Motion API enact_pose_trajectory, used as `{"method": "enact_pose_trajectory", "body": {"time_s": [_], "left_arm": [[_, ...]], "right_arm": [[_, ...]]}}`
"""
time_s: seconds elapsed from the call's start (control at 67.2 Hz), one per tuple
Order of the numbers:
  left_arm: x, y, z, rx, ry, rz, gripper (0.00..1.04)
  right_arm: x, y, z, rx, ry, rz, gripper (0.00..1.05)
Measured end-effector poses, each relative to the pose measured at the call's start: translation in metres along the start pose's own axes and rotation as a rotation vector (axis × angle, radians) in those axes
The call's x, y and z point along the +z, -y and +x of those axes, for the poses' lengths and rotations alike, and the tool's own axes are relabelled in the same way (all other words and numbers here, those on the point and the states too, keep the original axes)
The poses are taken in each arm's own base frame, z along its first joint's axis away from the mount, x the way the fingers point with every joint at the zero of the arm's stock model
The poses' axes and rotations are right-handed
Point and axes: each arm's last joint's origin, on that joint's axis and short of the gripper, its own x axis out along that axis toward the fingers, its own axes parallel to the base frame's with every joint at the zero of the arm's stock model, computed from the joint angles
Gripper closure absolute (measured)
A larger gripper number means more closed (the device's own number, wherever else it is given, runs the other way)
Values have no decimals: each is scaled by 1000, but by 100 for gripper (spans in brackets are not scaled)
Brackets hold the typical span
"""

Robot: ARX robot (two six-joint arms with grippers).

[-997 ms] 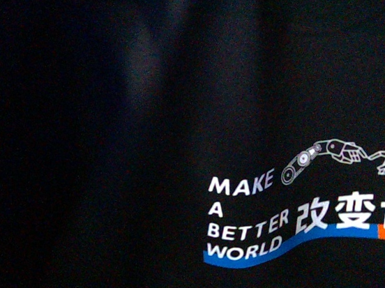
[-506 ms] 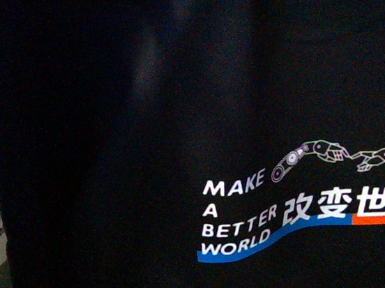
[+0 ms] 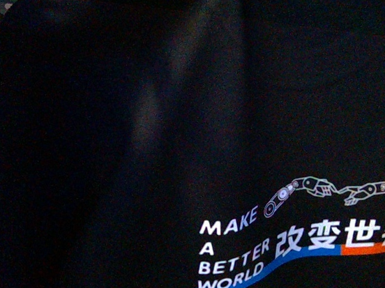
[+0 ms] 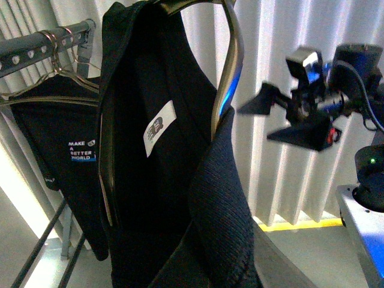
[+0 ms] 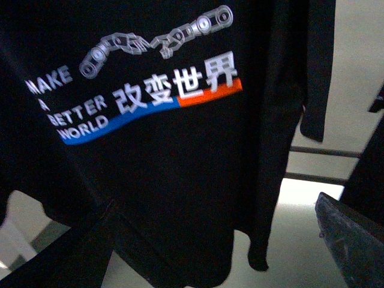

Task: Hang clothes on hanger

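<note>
The clothes [image 3: 178, 149], a black T-shirt with a white "MAKE A BETTER WORLD" print, fill the front view. In the left wrist view the shirt [image 4: 150, 180] hangs on a curved tan shoulder frame [image 4: 235, 60], with its white neck label showing. My left gripper [image 4: 240, 264] is shut on the ribbed collar, and its fingers are mostly hidden by cloth. The rack's heart-punched top bar [image 4: 42, 45] is off to one side of the shirt. My right gripper [image 5: 207, 258] is open just below the shirt's hem [image 5: 180, 198], touching nothing. It also shows in the left wrist view [image 4: 282, 117].
A second black printed T-shirt [image 4: 66, 150] hangs from the rack bar on a wire frame. Slanted rack legs [image 4: 42, 246] and cross rails [image 5: 324, 152] stand below. A white pleated curtain [image 4: 288, 180] and a yellow floor line [image 4: 300, 225] are behind.
In the front view the shirt has shifted: its print has sunk lower, its left edge has come into view, and a grey bar now shows at the top left.
</note>
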Motion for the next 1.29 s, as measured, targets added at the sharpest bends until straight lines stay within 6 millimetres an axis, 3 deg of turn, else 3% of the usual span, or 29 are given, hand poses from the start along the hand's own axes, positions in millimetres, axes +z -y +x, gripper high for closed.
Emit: {"method": "enact_pose_trajectory", "body": {"time_s": [0.089, 0.238, 0.402, 0.535, 0.759, 0.997, 1.294], "left_arm": [[0, 0, -1, 3, -1, 0, 101], [0, 0, 0, 1, 0, 0, 101], [0, 0, 0, 0, 0, 0, 101], [0, 0, 0, 0, 0, 0, 101], [0, 0, 0, 2, 0, 0, 101], [0, 0, -1, 14, -2, 0, 101], [0, -1, -1, 25, -4, -2, 101]], "right_arm": [[52, 28, 24, 26, 57, -144, 7], [111, 60, 83, 118, 82, -376, 7], [153, 70, 127, 152, 140, -684, 7], [176, 67, 154, 190, 155, -910, 7], [180, 53, 189, 302, 126, -1188, 7], [172, 45, 215, 334, 141, -1343, 8], [160, 49, 232, 326, 126, -1414, 58]]}}
